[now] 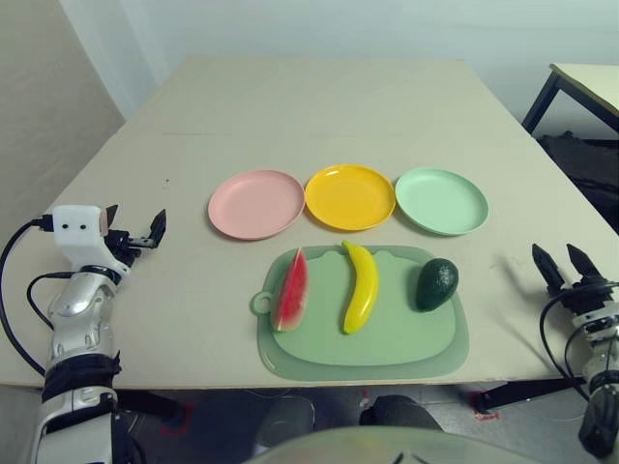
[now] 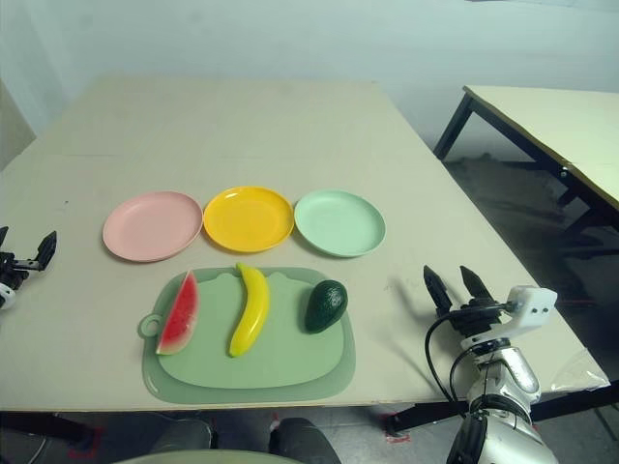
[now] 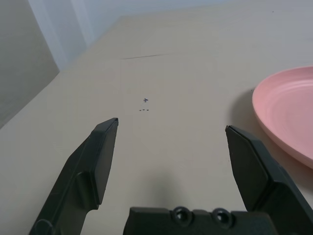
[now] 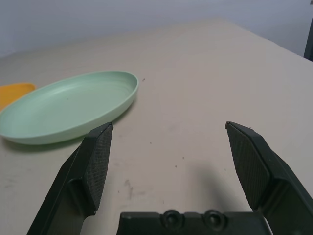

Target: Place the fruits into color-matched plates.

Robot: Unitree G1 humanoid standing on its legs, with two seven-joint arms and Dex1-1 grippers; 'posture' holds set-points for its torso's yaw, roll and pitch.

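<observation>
A: Where do the fruits lie?

B: All three rest on the large sage-green rounded mat (image 1: 387, 353) with a loop tab, at the near edge of the beige table (image 1: 309, 126). The red toy watermelon wedge with green rind (image 1: 291, 291) is on the mat's left side, the yellow toy banana (image 1: 361, 286) lies in the middle, and the dark green oval toy avocado (image 1: 436, 284) sits on the right. None touches another.

A: And the plates?

B: In a row just beyond the mat: the pale pink round plastic plate (image 1: 256, 204) on the left, the yellow-orange round plastic plate (image 1: 350, 197) in the centre, the mint green round plastic plate (image 1: 441, 201) on the right. All three hold nothing.

A: The arms?

B: The left gripper (image 1: 135, 230) hovers over the table's left side, near the pink plate, its black fingers spread wide with nothing between them. The right gripper (image 2: 451, 286) is at the table's right edge, near the mint plate, fingers likewise spread and holding nothing.
</observation>
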